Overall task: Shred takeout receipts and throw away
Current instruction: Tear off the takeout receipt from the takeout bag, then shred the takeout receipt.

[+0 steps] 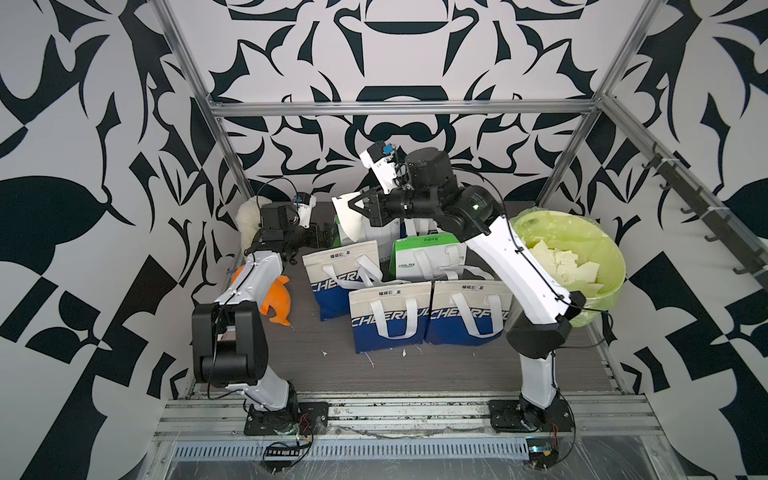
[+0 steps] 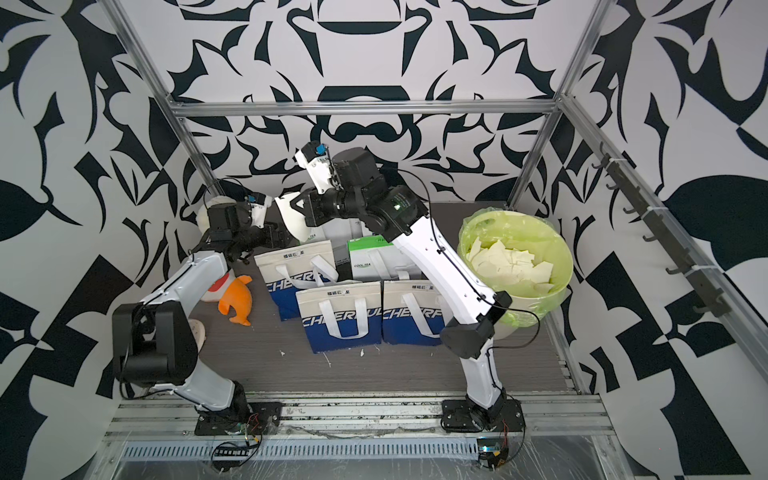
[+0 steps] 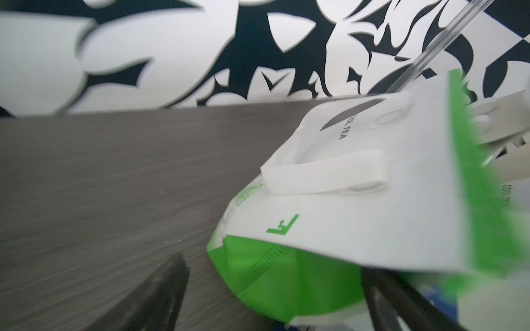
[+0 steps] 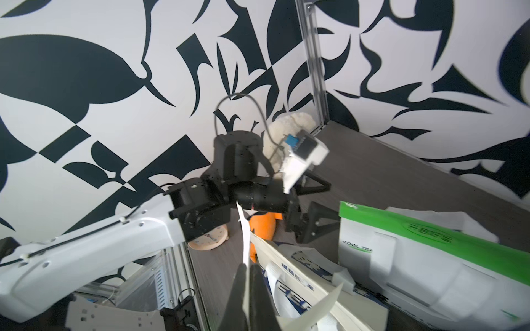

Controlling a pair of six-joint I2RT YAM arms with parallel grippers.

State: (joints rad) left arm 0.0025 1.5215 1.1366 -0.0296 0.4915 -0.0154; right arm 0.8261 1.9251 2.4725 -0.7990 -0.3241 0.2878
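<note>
The left gripper [image 1: 326, 236] stands spread and empty at far left; beside it the right gripper [image 1: 352, 204] pinches a takeout receipt [image 1: 347, 220] above the takeout bags [image 1: 388, 307]. The paper is likely light, limp and easily torn, so best taken by an edge. The grey woodgrain tabletop [image 1: 415, 374] is crowded; the lined bin [image 1: 617, 266], right, holds torn pieces [image 1: 557, 262].

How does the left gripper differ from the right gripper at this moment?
The left gripper is open and holds nothing; the right gripper is shut on a receipt. The left gripper sits low, near the green-white bag; the right gripper is raised higher. Both are black.
</note>
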